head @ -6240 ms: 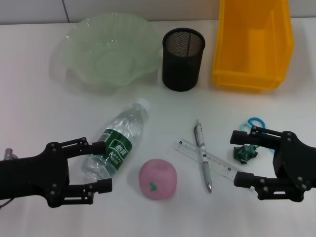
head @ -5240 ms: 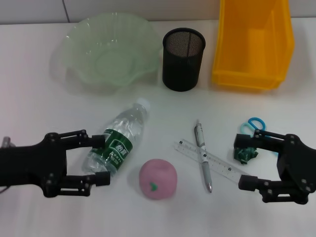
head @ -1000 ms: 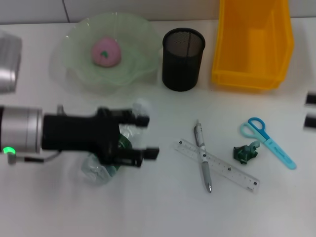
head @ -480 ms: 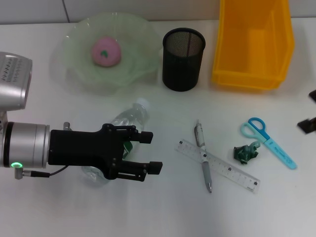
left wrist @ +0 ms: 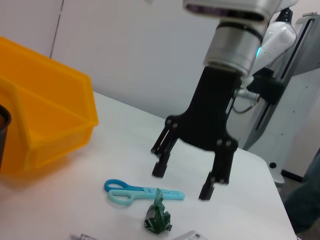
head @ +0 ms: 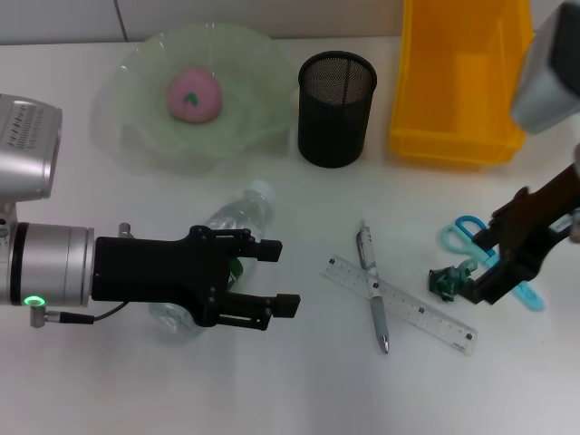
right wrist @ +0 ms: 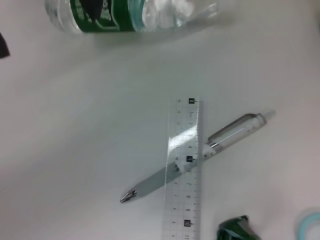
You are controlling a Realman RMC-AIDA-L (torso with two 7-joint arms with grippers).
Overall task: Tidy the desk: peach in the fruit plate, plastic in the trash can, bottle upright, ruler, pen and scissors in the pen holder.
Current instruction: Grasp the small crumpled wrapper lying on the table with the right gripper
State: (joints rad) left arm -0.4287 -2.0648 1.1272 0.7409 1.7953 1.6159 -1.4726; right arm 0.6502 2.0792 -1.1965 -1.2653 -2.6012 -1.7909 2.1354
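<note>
The pink peach (head: pixel 193 93) lies in the green fruit plate (head: pixel 136 136). The clear bottle (head: pixel 243 211) lies on its side, its lower half hidden under my open left gripper (head: pixel 277 276); the bottle also shows in the right wrist view (right wrist: pixel 130 15). My right gripper (head: pixel 487 256) is open and hovers over the crumpled green plastic (head: pixel 449 279) and the blue scissors (head: pixel 463 234). In the left wrist view the right gripper (left wrist: pixel 182 181) stands above the scissors (left wrist: pixel 142 191) and plastic (left wrist: pixel 159 220). The pen (head: pixel 372 288) lies across the ruler (head: pixel 408 308).
The black mesh pen holder (head: pixel 336 107) stands at the back centre. The yellow bin (head: pixel 462 77) stands at the back right and shows in the left wrist view (left wrist: pixel 45 125). The pen (right wrist: pixel 200 155) and ruler (right wrist: pixel 182 170) show crossed in the right wrist view.
The peach went from the table into the plate. My right arm has come in from the right edge and now hangs over the scissors and plastic. The left gripper has moved sideways and a little down.
</note>
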